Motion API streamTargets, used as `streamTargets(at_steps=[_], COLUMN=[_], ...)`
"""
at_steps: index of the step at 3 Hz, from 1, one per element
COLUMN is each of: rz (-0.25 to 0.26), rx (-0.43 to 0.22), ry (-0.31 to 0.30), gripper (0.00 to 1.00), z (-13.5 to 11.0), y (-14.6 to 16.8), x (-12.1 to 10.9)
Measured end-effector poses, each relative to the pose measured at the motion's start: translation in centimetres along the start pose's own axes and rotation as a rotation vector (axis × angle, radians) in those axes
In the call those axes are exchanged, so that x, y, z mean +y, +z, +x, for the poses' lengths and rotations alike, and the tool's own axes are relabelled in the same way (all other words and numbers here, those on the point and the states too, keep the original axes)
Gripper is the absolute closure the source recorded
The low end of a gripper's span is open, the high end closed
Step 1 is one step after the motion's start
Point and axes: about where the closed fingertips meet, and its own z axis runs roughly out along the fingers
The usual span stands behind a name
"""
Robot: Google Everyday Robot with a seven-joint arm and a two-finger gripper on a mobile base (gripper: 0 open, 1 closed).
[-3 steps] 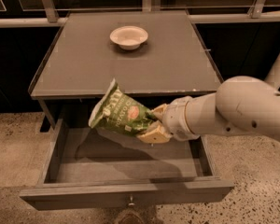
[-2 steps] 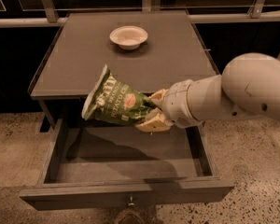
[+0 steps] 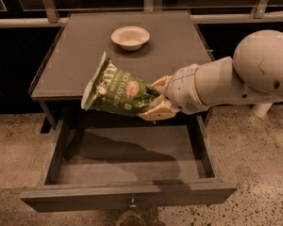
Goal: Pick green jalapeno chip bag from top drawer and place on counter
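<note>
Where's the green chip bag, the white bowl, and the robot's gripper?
green jalapeno chip bag (image 3: 117, 91), camera view, middle of its green front.
white bowl (image 3: 130, 36), camera view, its inside, on the counter (image 3: 85, 55).
gripper (image 3: 155, 99), camera view, between its fingertips, clamping the bag's right end above the drawer (image 3: 132, 194).

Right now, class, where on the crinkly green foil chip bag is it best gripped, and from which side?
The crinkly green foil chip bag tilts its white top leftward, so probably grip its narrow bottom end from the picture's right; it pinches flat there, where the gripper holds it over the open grey drawer.
</note>
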Motion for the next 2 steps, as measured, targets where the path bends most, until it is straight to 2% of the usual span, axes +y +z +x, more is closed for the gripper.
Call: streamTargets(at_steps=[1,2], rz=[0.006,0.005], rx=[-0.001,-0.017], ry=[-0.007,-0.030], gripper=[1.00,1.00], z=[-0.2,-0.1], y=[-0.1,-0.1], x=[-0.2,-2.4])
